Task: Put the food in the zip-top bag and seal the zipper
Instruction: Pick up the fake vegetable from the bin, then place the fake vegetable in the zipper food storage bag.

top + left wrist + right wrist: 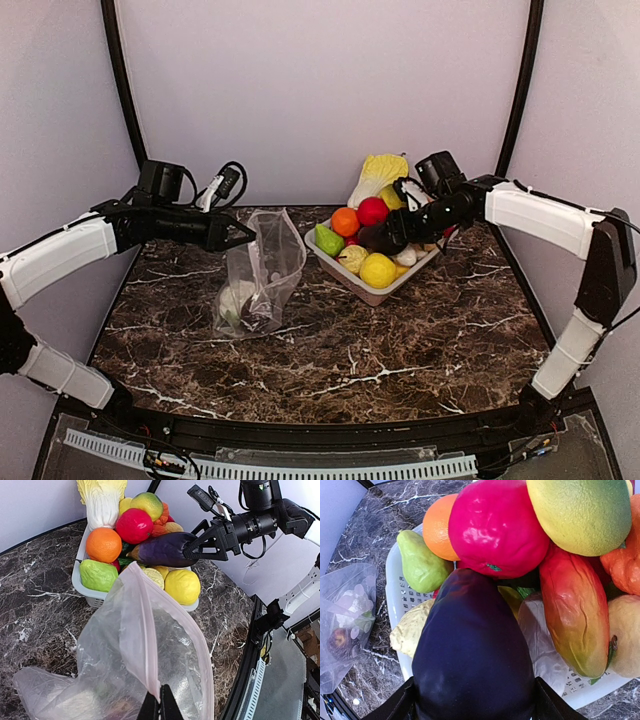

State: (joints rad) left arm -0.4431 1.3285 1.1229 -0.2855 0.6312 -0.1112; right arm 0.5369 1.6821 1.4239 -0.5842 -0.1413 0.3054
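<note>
The clear zip-top bag (262,275) stands on the marble table, mouth up. My left gripper (245,232) is shut on its pink zipper (142,630), pinching the strip between the fingertips (160,700) so the mouth gapes. Inside the bag lie a white cauliflower (352,602) and a dark purple round piece (340,639). My right gripper (385,237) is shut on a dark purple eggplant (475,655), a finger on either side, just above the tray's middle. The yellow lemon (182,586) sits in the tray below the eggplant.
The pale tray (375,295), right of the bag, holds more toy produce: an orange (103,544), a green pear (97,575), a red fruit (134,525), a mango (575,615) and a napa cabbage (378,175). Walls enclose the table on three sides.
</note>
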